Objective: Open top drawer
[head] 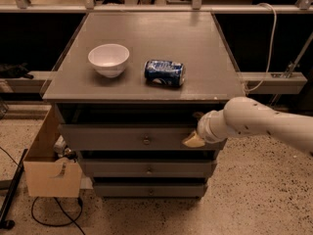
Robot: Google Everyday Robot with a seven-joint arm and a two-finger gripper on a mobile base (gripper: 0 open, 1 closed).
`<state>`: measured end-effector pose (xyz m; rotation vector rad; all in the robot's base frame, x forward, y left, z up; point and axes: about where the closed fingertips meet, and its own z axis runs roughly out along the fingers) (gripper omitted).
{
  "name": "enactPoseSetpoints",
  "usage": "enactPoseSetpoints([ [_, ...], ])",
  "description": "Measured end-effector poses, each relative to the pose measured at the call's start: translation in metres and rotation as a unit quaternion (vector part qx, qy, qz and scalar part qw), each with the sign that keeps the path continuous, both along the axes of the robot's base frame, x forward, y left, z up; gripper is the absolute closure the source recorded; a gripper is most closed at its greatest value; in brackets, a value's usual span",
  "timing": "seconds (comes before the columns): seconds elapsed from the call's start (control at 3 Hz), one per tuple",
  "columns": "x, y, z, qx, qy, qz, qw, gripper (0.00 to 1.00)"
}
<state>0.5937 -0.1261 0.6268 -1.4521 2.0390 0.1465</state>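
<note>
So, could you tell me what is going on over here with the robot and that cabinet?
The robot's arm reaches in from the right, and its hand is at the right end of the top drawer, well to the right of the small knob. It looks set on opening that drawer; whether the drawer has slid out at all is hard to tell. A white bowl and a blue can on its side sit on the cabinet top.

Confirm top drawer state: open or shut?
Slightly open, it seems: top drawer front juts ahead of the two lower drawers, dark gap above it. Gripper sits at its right end.
</note>
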Motion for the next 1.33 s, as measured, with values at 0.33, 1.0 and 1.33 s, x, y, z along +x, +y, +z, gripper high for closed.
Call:
enactPoseSetpoints([
  [0.33,0.000,0.000,0.000,0.000,0.000,0.000,1.0000,0.69],
  [1.0,0.007,0.000,0.014,0.000,0.000,0.000,1.0000,1.00],
  [1.33,-0.006,-0.006,0.018,0.003,0.008,-0.004,1.0000,1.00],
])
